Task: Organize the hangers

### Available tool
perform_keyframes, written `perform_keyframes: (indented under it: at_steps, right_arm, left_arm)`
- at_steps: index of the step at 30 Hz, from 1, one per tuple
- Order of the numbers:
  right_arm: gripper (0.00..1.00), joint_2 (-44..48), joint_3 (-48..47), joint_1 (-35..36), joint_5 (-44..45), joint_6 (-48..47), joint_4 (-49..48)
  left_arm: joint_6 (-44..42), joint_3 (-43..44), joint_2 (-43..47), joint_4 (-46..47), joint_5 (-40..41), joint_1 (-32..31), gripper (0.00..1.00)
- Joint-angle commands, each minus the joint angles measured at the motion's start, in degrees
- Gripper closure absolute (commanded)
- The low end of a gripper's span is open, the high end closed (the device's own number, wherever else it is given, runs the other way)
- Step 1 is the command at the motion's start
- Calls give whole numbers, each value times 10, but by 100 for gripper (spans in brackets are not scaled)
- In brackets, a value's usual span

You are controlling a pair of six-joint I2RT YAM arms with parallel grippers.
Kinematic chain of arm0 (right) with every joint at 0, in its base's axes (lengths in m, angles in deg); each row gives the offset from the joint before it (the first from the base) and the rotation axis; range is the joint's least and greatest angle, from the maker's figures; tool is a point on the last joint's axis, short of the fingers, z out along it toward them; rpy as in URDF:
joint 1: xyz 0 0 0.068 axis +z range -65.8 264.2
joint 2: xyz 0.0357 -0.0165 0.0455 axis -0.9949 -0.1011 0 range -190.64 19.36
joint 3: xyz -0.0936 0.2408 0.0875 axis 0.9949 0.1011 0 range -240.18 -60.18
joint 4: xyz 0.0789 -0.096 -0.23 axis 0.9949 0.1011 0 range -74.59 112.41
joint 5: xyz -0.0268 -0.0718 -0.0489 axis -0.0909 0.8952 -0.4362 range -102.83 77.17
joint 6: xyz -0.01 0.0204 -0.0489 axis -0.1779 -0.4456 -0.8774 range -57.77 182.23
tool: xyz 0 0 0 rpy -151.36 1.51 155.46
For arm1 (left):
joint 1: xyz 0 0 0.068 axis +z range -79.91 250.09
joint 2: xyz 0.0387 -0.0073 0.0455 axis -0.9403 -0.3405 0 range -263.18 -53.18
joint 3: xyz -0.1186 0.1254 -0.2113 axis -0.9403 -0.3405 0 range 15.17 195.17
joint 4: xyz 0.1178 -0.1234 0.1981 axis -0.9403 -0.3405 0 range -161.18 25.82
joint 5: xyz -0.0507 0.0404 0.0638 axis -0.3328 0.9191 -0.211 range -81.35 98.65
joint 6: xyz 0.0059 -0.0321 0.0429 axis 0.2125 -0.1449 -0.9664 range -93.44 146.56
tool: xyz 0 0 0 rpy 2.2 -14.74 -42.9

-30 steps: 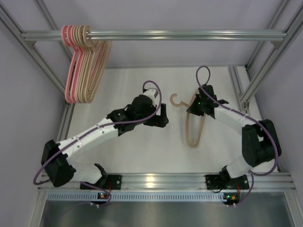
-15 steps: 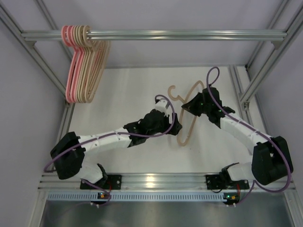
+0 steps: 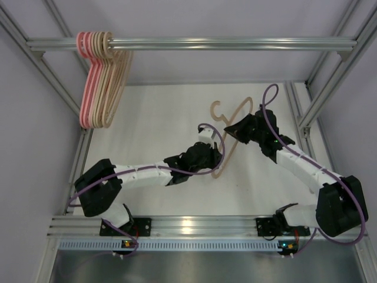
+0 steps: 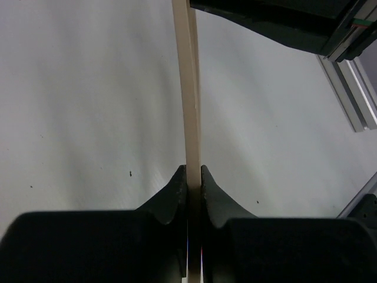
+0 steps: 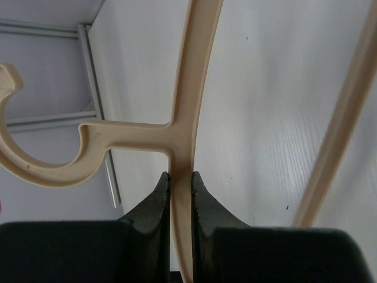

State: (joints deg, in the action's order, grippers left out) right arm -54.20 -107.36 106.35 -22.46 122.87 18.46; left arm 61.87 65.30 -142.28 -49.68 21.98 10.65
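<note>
One beige hanger [image 3: 222, 166] is off the table between both arms, its hook [image 3: 215, 111] pointing left. My right gripper [image 3: 236, 131] is shut on its shoulder just below the hook; in the right wrist view the beige hanger [image 5: 189, 94] runs between the jaws, with my right gripper [image 5: 180, 177] clamped on it. My left gripper [image 3: 218, 155] is shut on the hanger's lower side; in the left wrist view the beige strip [image 4: 188, 88] runs straight out of my left gripper [image 4: 193, 175]. Several pink and beige hangers [image 3: 99, 88] hang bunched at the left end of the silver bar [image 3: 235, 43].
Aluminium frame posts slope down on both sides, and a rail [image 3: 294, 106] borders the white table on the right. A metal profile [image 3: 206, 223] crosses the near edge by the arm bases. The right arm's black body [image 4: 277, 23] shows in the top right of the left wrist view.
My left arm reached right to the beige hanger and its jaws closed on the lower side. The right arm carried the hanger up and slightly left, still gripping it.
</note>
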Motion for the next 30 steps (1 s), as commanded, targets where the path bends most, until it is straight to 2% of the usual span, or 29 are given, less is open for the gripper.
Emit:
perform_keyframes:
  at_steps: [1, 2, 4, 5, 7, 8, 10, 11, 14, 20, 27, 30]
  right_arm:
    - [100, 24, 5, 10, -14, 15, -54]
    - [100, 24, 5, 11, -16, 13, -60]
    - [90, 22, 8, 10, -21, 6, -68]
    - [76, 21, 8, 7, -23, -1, -70]
    - [62, 22, 8, 3, -33, -11, -70]
    - [47, 24, 9, -1, -37, -21, -70]
    - [32, 35, 13, -6, -39, -32, -70]
    - [17, 40, 15, -13, -40, -48, -70]
    - [0, 47, 13, -39, -64, -93, -58]
    - [1, 78, 7, -90, -74, -204, 15]
    - [1, 118, 5, -110, -39, -311, 82]
    - [0, 129, 7, -110, -31, -322, 89]
  left_arm:
    - [-8, -14, 20, 46, 20, -5, 93]
    - [-8, -18, 30, 45, 22, -5, 100]
    - [-9, -26, 41, 31, 24, -5, 100]
    - [-8, -29, 53, 24, 28, -5, 100]
    - [-10, -36, 74, -4, 36, -5, 100]
    - [-14, -38, 81, -17, 45, -4, 100]
    - [-26, -39, 105, -56, 52, -4, 100]
    - [-35, -38, 110, -69, 52, -3, 100]
    - [-61, -19, 139, -147, 71, -2, 100]
    - [-110, 76, 210, -361, 98, 21, 100]
    - [-141, 224, 245, -580, 6, 154, 100]
    - [-164, 301, 235, -659, -4, 198, 100]
